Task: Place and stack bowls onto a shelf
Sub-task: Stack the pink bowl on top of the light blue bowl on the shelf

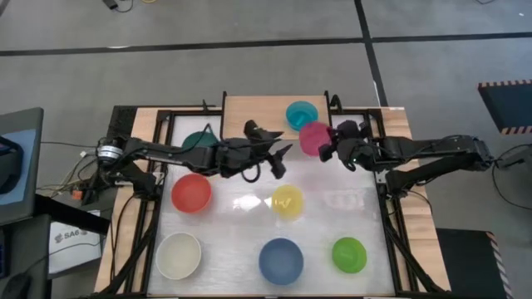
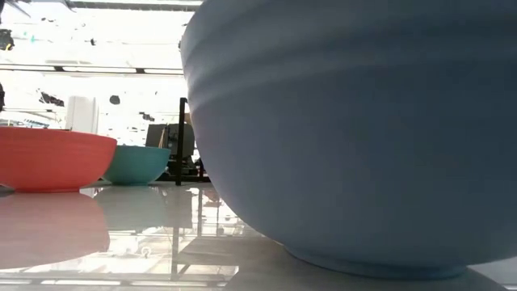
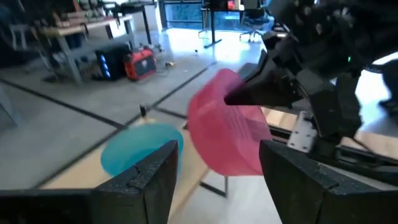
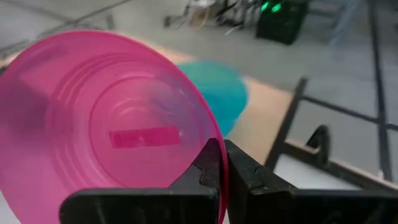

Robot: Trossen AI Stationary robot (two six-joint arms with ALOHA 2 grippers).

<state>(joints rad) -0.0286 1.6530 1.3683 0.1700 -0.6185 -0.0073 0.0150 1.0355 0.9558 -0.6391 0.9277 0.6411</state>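
The magenta bowl (image 1: 314, 137) hangs tipped at the shelf's (image 1: 258, 110) near right edge, in my shut right gripper (image 1: 329, 148). The right wrist view looks into the magenta bowl (image 4: 106, 124). The cyan bowl (image 1: 301, 115) stands on the shelf board just behind it. My left gripper (image 1: 281, 158) is open and holds nothing, just left of the magenta bowl; its wrist view shows the magenta bowl (image 3: 227, 134) and the cyan bowl (image 3: 134, 146) ahead. The dark teal bowl (image 1: 198, 139) is partly hidden under the left arm. My right gripper (image 4: 221, 163) pinches the magenta bowl's rim (image 4: 204, 134), with one finger inside the bowl and one outside. The fingers come from the table's right, roughly level. The bowl is lifted clear and tipped on its side, its opening facing back toward the right wrist.
On the white tabletop stand the red bowl (image 1: 191, 193), yellow bowl (image 1: 288, 202), white bowl (image 1: 179, 255), blue bowl (image 1: 280, 260) and lime green bowl (image 1: 349, 254). The blue bowl (image 2: 363, 137) fills most of the low view. The shelf's left part is bare.
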